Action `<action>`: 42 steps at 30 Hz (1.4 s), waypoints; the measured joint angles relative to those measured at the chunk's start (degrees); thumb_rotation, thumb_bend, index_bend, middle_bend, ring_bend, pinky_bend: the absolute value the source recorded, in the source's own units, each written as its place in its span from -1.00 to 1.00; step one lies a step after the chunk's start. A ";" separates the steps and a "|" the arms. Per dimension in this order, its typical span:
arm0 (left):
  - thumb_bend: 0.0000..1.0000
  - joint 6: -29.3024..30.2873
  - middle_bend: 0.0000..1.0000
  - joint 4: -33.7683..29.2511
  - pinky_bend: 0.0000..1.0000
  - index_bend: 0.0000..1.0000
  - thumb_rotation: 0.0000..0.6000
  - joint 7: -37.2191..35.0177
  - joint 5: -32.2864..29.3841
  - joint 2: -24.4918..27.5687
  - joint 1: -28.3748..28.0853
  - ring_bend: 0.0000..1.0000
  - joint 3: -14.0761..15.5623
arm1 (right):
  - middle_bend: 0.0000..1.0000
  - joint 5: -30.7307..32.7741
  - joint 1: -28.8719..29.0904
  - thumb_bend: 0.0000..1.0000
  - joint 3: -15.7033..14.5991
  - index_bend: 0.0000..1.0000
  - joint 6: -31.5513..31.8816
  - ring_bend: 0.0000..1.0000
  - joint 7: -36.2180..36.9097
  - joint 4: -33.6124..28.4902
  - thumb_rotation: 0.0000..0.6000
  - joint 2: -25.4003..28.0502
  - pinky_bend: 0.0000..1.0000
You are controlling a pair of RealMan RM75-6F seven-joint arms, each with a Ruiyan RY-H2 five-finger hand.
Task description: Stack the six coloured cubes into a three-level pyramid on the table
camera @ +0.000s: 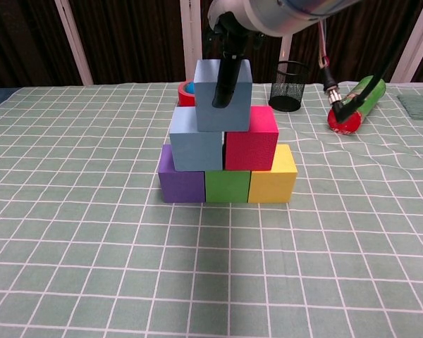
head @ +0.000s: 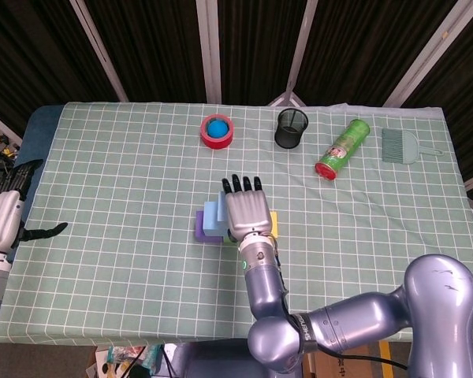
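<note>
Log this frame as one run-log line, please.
stage: top cube placed | right hand: fingers on top blue cube | left hand: idle at table edge | pyramid: three levels
</note>
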 measured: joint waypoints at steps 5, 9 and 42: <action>-0.87 0.02 -0.93 -0.15 -0.90 -1.00 1.00 -0.21 0.22 0.06 0.06 -0.98 0.02 | -1.00 0.09 -1.33 -0.35 -0.37 -1.00 1.42 -1.00 0.28 -3.75 1.00 1.82 -1.00; -0.87 0.30 -0.93 -0.91 -0.90 -1.00 1.00 -0.56 1.38 0.29 0.27 -0.98 0.10 | -1.00 0.26 -3.91 -0.35 -1.00 -1.00 3.13 -1.00 1.11 -8.63 1.00 4.79 -1.00; -0.87 8.72 -0.96 9.09 -0.90 -1.00 1.00 -4.64 14.33 -5.75 9.18 -0.98 8.45 | -1.00 -61.66 -55.75 -0.35 -36.55 -1.00 -8.53 -1.00 44.20 -3.57 1.00 32.03 -1.00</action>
